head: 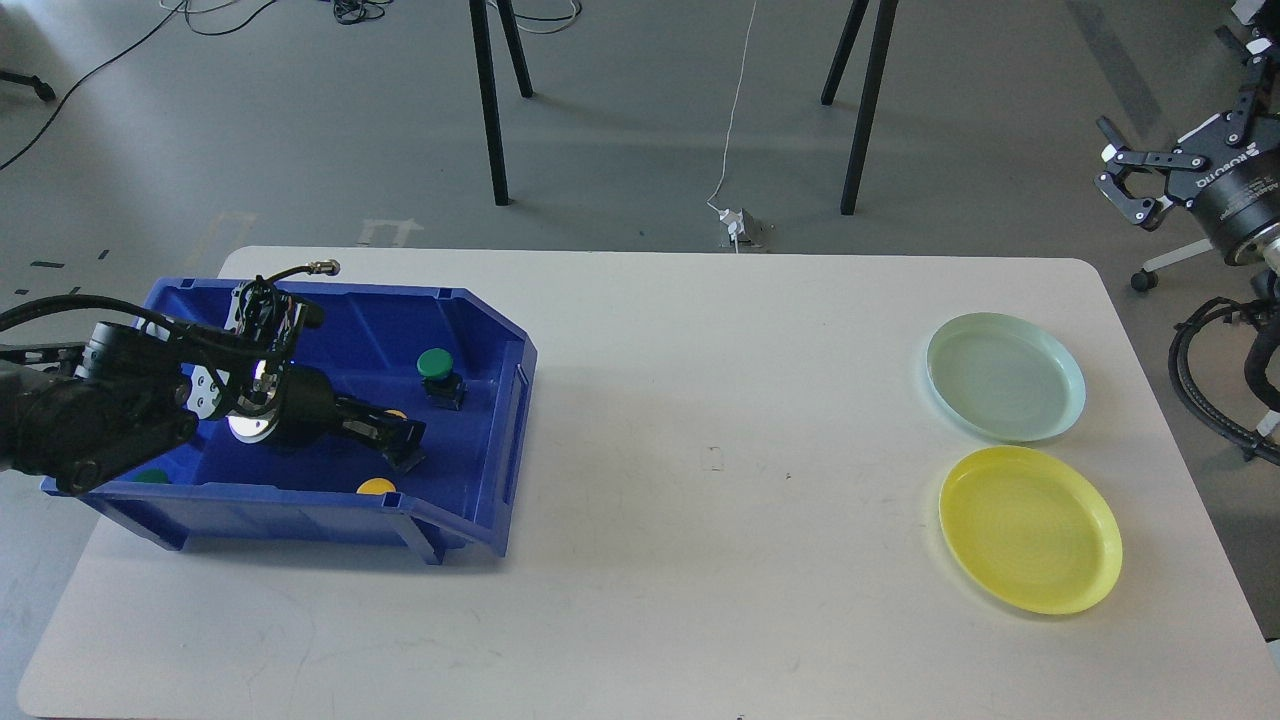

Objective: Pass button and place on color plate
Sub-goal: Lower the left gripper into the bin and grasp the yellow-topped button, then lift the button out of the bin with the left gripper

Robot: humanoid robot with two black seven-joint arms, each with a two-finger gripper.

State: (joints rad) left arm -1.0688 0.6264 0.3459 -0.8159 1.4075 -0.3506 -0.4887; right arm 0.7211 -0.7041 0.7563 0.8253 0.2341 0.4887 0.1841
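Blue bin (480,400) holds green-capped button (438,375), upright, just beyond and right of left gripper (400,440); its jaw state cannot be told. Right gripper (1125,185) open, well apart, off table near plates (1005,377).

Green-capped button (438,374) upright inside blue bin (480,330); pale green plate (1005,376) and yellow plate (1030,529) lie close together, right
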